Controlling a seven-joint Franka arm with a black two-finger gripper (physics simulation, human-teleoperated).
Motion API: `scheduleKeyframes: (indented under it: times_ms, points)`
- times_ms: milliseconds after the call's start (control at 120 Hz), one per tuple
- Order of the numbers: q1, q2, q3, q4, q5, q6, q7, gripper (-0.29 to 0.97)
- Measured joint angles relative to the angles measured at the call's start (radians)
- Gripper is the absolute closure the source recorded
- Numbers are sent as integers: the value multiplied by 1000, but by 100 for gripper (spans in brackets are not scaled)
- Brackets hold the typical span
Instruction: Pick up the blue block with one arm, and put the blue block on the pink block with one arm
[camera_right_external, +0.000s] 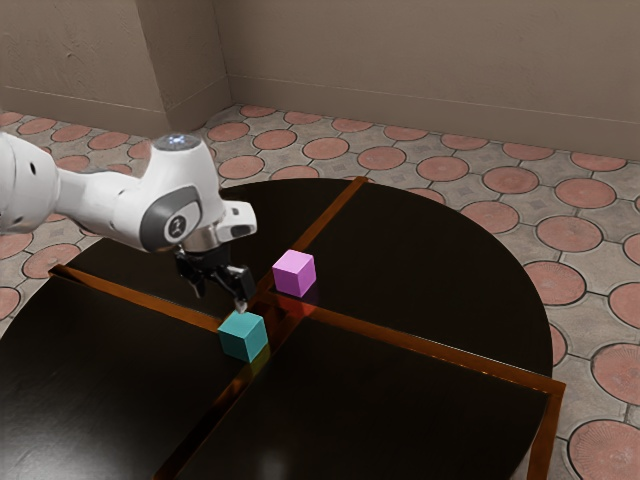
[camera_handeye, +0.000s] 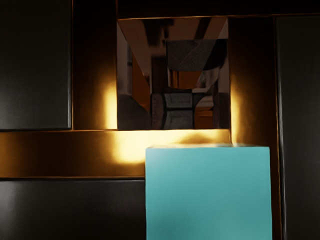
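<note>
**Gripper above a blue block, no contact**

Exterior view: a small, matte, turquoise-tinged blue block of cube shape stands flat on a round, glossy, near-black table. It serves here as the reference for all positions. The black two-finger gripper, carried by the white jointed arm, hangs above the blue block and slightly toward the exterior view's left of it, with its fingers pointing down. The fingers are spread apart, and clear space separates their tips from the block's top face. Nothing is held between them.

A small, matte pink block, also a cube, stands on the table near the blue block, beyond it and toward the exterior view's right. The two blocks are apart. Two narrow orange-brown inlaid strips cross the tabletop, and their crossing lies just beside the blue block, between it and the pink block.

Wrist view: the blue block appears large, directly under the hand. One orange-brown strip runs along its far edge. Beyond that strip, a glossy dark panel of the table carries a blurred reflection.
</note>
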Motion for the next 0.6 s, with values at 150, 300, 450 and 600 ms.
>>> scheduleKeyframes:
  times_ms: [150, 300, 450, 600]
  points:
    - [1, 23, -5, -1, 1, 36, 6, 0]
    - [1, 26, -14, -5, 1, 53, 11, 0]
    - [0, 49, -21, -5, 1, 68, 13, 0]
    - [0, 78, -28, -2, 1, 79, 15, 0]
